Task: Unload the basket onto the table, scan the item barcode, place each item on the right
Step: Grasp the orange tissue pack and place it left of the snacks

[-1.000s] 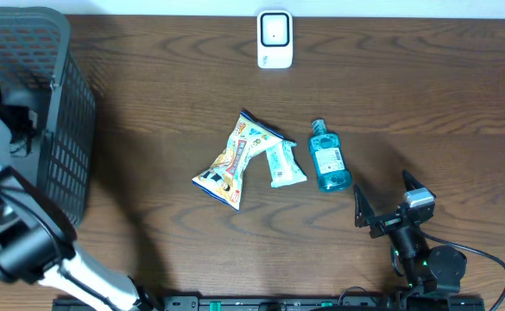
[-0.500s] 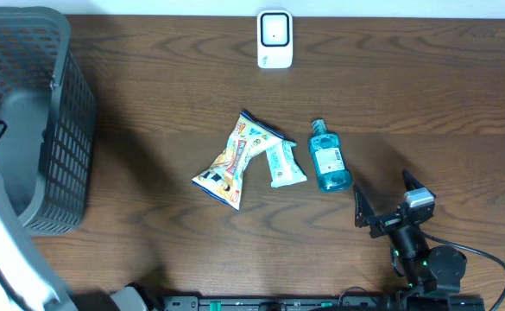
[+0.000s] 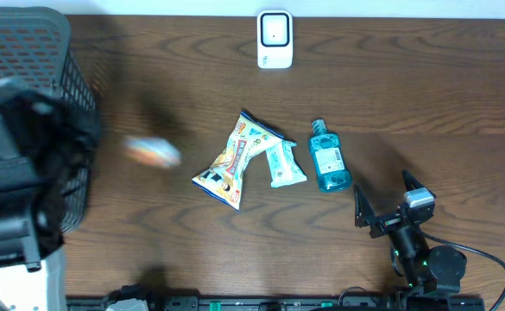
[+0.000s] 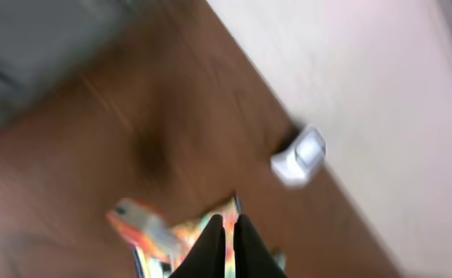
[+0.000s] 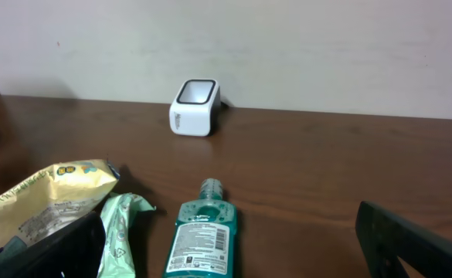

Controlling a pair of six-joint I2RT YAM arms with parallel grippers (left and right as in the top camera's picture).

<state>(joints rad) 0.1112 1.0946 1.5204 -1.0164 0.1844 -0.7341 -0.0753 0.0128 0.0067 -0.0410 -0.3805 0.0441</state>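
Left gripper (image 4: 227, 241) fingers pressed together, holding nothing. Right gripper (image 3: 381, 197) spread wide, touching nothing. Small orange-white item (image 3: 153, 153) is blurred, between basket (image 3: 28, 39) and snack bag (image 3: 230, 160).

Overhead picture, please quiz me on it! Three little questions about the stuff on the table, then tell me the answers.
1. True or false: the blue-green plastic mouthwash bottle lies on its side on the brown wooden table.
2. Where does the white box-shaped barcode scanner stand? A: at the table's far edge. B: inside the dark grey plastic basket. C: on the bottle.
3. Fill in: the right gripper is ____ (open or shut).
Key: 1 true; 2 A; 3 open.
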